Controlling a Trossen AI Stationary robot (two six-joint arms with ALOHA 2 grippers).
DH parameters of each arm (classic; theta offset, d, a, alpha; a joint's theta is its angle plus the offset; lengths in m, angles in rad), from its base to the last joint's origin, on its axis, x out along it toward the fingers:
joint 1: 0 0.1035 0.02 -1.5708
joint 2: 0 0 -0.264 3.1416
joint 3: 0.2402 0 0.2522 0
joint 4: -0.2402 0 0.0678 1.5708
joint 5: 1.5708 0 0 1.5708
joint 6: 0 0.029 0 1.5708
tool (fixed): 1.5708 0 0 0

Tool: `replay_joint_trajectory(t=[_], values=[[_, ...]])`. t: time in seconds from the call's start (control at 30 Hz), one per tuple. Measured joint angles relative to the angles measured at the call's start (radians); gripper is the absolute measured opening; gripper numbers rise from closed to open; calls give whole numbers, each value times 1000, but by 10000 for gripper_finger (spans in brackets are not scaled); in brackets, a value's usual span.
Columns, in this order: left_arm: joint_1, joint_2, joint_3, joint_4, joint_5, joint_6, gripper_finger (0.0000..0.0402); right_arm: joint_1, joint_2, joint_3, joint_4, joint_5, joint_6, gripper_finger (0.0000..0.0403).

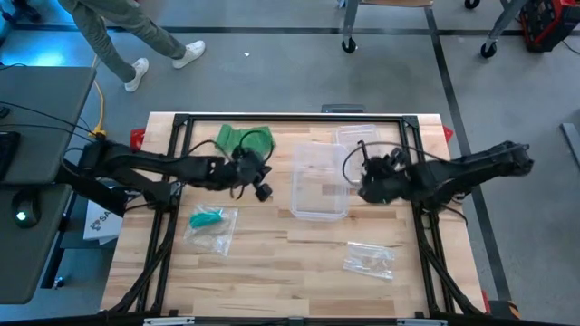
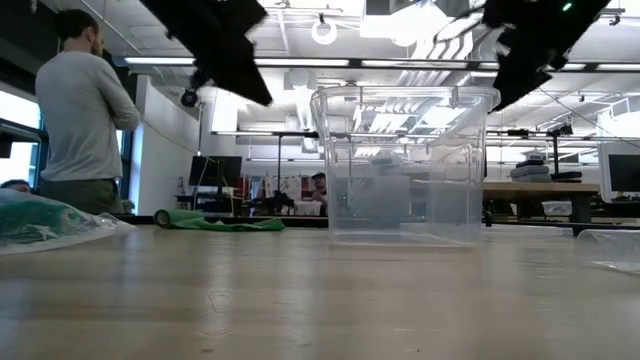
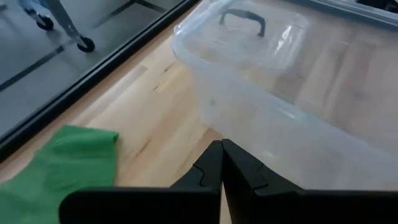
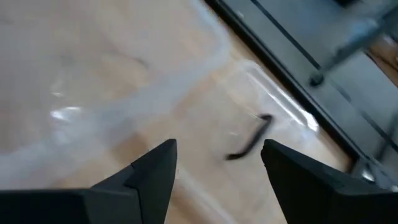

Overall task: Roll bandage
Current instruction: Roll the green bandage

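From above, the green bandage (image 1: 246, 140) lies loose and partly unrolled at the far left of the desk (image 1: 272, 272), bunched in a small patch. The left gripper (image 1: 264, 191) hangs just on the near side of it, fingers pinched together and holding nothing, which reads as an arm poised rather than gripping. The clear plastic bin (image 1: 319, 181) sits mid-desk between the two arms, its lid (image 1: 358, 139) just behind it, and the right gripper (image 1: 364, 186) hovers at the bin's right edge, jaws wide and empty. Two plastic bags rest nearer the front: one with something teal inside (image 1: 213, 225), one clear (image 1: 370, 258). Down at desk height, the bandage (image 2: 215, 221) shows as a low flat strip running sideways with a small rolled end at its left, likely the place to start winding; a person (image 2: 82, 115) stands beyond the desk. Left wrist view: closed fingertips (image 3: 214, 171), green cloth (image 3: 59, 168) to one side, bin wall (image 3: 261, 118) ahead. Right wrist view: spread fingers (image 4: 155, 171) over the bin rim (image 4: 143, 102) and the lid's dark handle (image 4: 252, 138).
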Motion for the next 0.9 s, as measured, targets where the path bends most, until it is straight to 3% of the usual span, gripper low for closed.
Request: replay_joint_trajectory(t=[0.17, 0.27, 0.43, 0.57, 0.9], values=[[-62, -83, 0, -112, -70, -70, 0, 226, 20, 0, 48, 49, 131, 234], [-34, -114, 0, -126, -67, -97, 0, 337, 47, 0, 113, 95, 191, 234], [139, -119, 0, -207, 63, -124, 12, 444, 115, 0, 249, 158, 194, 234], [318, -112, -1, -325, 140, -131, 51, 468, 175, 0, 320, 161, 165, 234], [676, -63, -1, -492, 160, -162, 179, 471, 273, 0, 342, 184, 160, 234]])
